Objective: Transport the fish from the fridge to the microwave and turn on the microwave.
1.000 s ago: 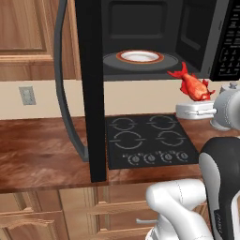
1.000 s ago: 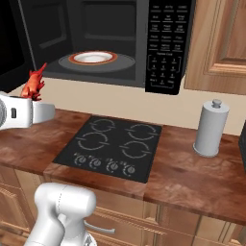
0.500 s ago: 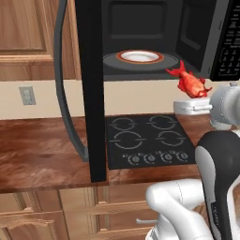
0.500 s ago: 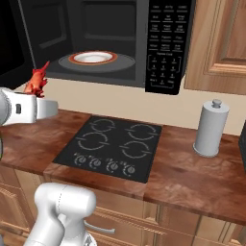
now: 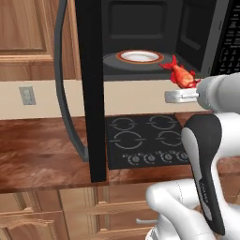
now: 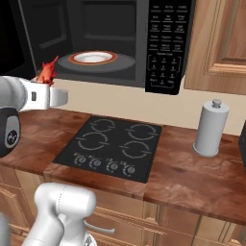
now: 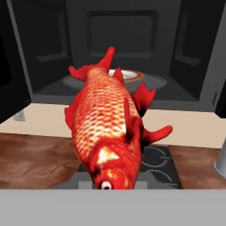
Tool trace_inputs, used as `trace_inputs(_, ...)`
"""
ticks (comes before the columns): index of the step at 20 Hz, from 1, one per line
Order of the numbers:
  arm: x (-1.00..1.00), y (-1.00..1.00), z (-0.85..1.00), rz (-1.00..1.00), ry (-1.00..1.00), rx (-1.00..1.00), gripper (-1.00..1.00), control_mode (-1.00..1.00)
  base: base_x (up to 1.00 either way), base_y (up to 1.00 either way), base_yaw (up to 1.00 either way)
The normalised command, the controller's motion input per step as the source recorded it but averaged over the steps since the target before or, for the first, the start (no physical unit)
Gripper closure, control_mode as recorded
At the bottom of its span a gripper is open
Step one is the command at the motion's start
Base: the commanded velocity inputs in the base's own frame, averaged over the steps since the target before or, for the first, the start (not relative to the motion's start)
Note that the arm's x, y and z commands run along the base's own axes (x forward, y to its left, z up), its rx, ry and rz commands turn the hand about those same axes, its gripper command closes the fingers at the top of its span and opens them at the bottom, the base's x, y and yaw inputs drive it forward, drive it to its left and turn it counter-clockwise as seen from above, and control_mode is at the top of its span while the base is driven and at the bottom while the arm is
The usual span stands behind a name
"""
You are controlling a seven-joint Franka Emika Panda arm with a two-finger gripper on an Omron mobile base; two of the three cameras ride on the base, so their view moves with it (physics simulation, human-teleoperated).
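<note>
My claw [image 5: 182,90] grips the bright red-orange scaly fish [image 5: 180,76], tail toward the open wide black microwave [image 5: 140,42], just in front of its white-and-orange round plate [image 5: 139,57], above the black cooktop [image 6: 110,148] in the brown worktop [image 6: 192,175].

so my body is basically glossy white rounded shells, pretty chunky. My arm [image 5: 206,154] has a long dark grey, almost black panel running down one link, and there's a dark round joint cap with small light markings on another link. My wrist is a smooth light grey cylinder ending in a flat pale block. No cables or screws visible on me
</note>
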Motion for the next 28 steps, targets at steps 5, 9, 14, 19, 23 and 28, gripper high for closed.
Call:
trace_inputs(5,0.59,0.00,0.00,-0.02,0.02,0.00,1.00,-1.00,0.00,0.00,0.00)
trace_inputs(9,0.58,0.00,0.00,-0.03,0.05,0.00,1.00,-1.00,0.00,0.00,0.00)
trace_inputs(14,0.60,0.00,0.00,-0.03,0.06,0.01,1.00,-1.00,0.00,0.00,0.00)
trace_inputs(19,0.63,0.00,0.00,-0.03,0.06,0.00,1.00,-1.00,0.00,0.00,0.00)
trace_inputs(23,0.67,-0.03,0.00,-0.04,0.04,0.00,1.00,-1.00,0.00,0.00,0.00)
trace_inputs(28,0.69,-0.05,0.00,-0.04,0.00,0.00,1.00,-1.00,0.00,0.00,0.00)
